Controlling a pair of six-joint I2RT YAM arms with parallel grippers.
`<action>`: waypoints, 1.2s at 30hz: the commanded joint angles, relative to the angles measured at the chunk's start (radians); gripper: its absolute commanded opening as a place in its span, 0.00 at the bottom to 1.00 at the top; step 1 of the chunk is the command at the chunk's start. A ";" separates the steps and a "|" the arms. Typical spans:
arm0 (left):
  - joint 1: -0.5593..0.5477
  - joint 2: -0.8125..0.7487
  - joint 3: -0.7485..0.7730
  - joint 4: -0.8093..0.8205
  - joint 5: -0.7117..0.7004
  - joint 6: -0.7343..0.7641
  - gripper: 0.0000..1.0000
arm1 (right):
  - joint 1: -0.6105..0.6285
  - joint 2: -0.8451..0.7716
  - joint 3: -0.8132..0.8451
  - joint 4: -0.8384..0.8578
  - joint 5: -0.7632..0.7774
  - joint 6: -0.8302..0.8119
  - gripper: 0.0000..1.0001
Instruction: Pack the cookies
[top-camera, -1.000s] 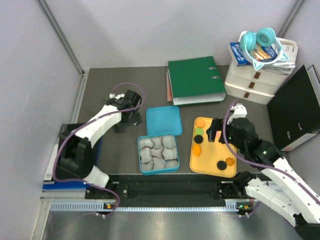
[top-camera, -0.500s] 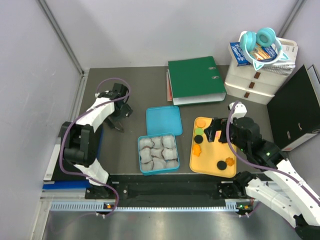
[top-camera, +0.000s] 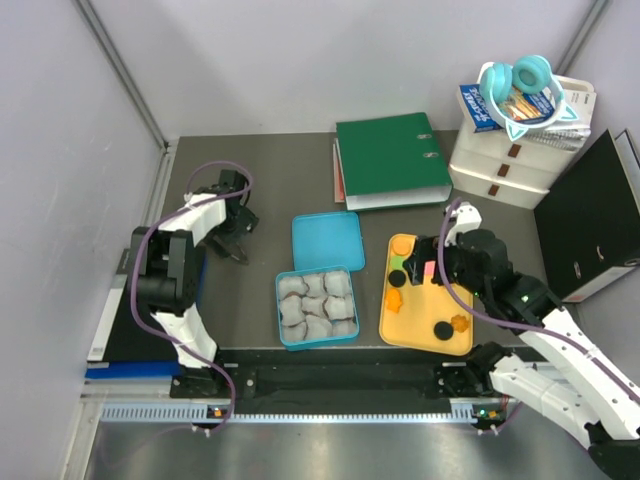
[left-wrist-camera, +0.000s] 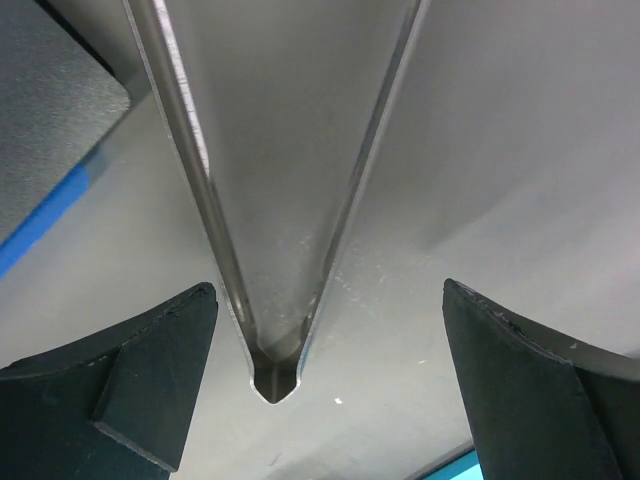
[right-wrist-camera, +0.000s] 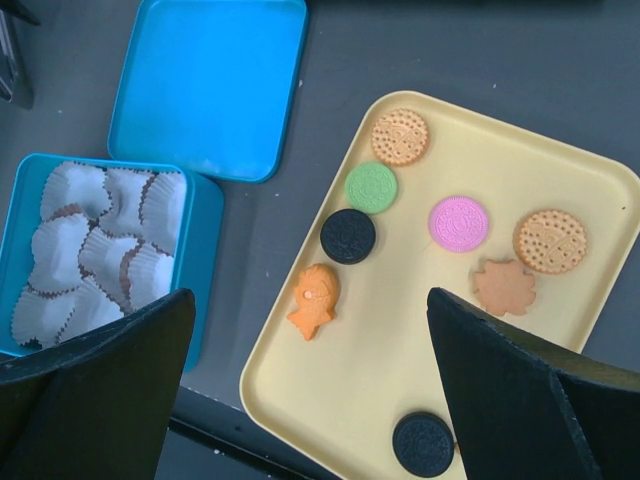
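- L pincer (left-wrist-camera: 328, 290): spread wide, empty; since prev. frame my arm swung further toward far-left corner of bench (top-camera: 250, 292).
- R pincer (right-wrist-camera: 310, 295): spread, empty, above yellow tray (right-wrist-camera: 370, 400).
- Cookies (right-wrist-camera: 459, 223): on tray, just right of liner box (right-wrist-camera: 203, 260).

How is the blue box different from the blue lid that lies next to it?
The blue box has raised walls; the blue lid is almost flat. The box holds white paper liners; the lid is bare. Both are the same blue and squarish, with rounded corners.
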 joint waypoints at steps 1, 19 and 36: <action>0.005 0.005 -0.009 0.051 -0.014 -0.031 0.98 | 0.008 0.013 0.024 0.057 -0.022 -0.017 0.99; 0.112 0.203 0.036 0.107 -0.034 -0.046 0.84 | 0.008 0.050 0.035 0.046 0.018 -0.016 0.99; 0.105 0.137 0.030 0.025 0.009 0.121 0.00 | 0.007 0.063 0.052 0.051 -0.004 -0.007 0.99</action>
